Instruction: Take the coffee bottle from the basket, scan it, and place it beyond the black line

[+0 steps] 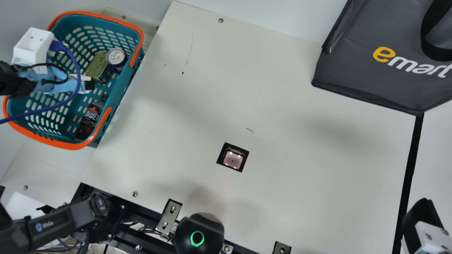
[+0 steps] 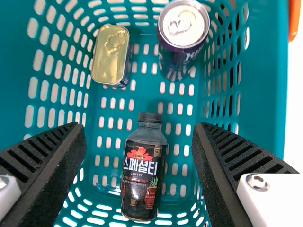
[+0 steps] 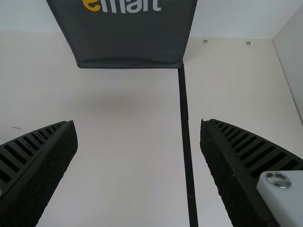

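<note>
Far left, the left gripper hangs wide open and empty over the basket, the coffee bottle lying inside, nearer than 1 tin and 1 can, then the scanner, the grey bag far right, the black line, and, near right, the right gripper, wide open and empty

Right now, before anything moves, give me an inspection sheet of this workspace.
Surface: cream table, black line, dark marks.
Job's things: coffee bottle lying in the basket; lit scanner set into the table.
Clutter: upright can and flat tin in the basket.
Claws: left claw open over the basket, right claw open near the black line; both empty.
Cables: blue cable looping across the basket.
Surroundings: dark bag at the black line's end; pale walls.
</note>
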Controlling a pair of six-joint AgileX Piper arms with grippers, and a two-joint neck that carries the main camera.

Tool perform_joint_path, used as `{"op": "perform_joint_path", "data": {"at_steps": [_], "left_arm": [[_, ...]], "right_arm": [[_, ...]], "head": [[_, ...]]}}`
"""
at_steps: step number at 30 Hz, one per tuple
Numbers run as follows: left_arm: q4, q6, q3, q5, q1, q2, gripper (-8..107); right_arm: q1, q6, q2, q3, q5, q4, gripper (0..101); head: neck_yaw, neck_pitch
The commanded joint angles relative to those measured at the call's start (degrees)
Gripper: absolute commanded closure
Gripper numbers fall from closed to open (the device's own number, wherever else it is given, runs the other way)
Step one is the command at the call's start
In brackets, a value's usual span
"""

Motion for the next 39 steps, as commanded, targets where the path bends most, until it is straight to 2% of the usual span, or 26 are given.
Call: {"op": "perform_joint_path", "data": {"at_steps": [1, 17, 39], "left_arm": [[-0.18, 0.70, 0.07, -0.52, 0.05, 0.88, 9], [-1.68, 5.52, 1.60, -6.20, -0.96, 8.00, 9], [-7.20, 12.73, 5.03, -18.18, -2.74, 18.29, 9]], "right_arm": [[0.00, 0.00, 0.00, 0.00, 0.00, 0.00, 10], [0.00, 0.00, 0.00, 0.00, 0.01, 0.00, 10], [0.00, 0.00, 0.00, 0.00, 0.01, 0.00, 10]], "head": [[0.14, -1.48], [0.14, -1.48], [0.14, -1.48]]}}
